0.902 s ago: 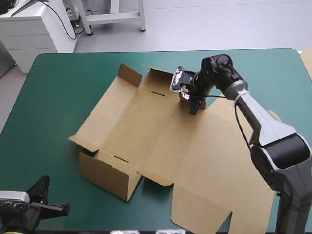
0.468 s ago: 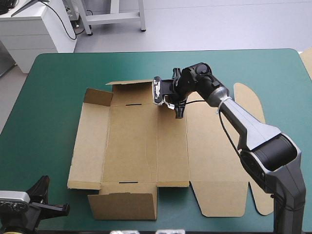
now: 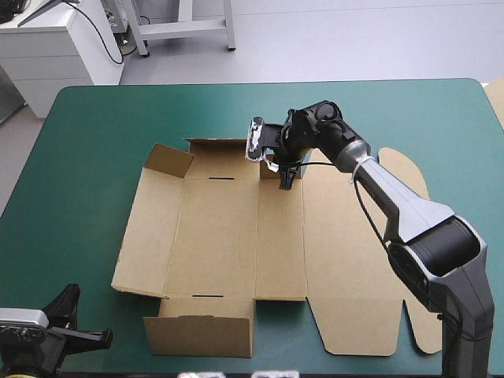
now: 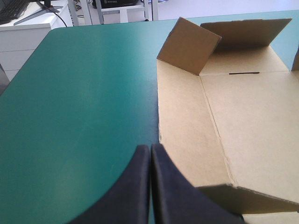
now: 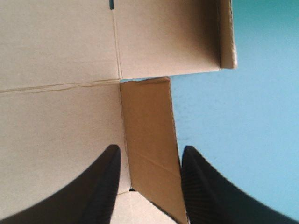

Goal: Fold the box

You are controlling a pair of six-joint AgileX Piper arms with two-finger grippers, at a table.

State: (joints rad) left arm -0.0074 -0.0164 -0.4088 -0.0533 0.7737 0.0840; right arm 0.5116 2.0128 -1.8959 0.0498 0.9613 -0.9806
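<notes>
At 7 o'clock the left jaws are pressed together, holding nothing. The brown box (image 3: 228, 236) lies open on the teal-green worktop (image 3: 94, 142) — some walls up. At its 12 o'clock edge the right jaws stand apart — a small flap (image 5: 148, 140) between them.

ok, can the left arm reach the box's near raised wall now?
Likely yes: only bare teal-green cover between the shut left end effector and the near wall; right end effector is at the far wall.
</notes>
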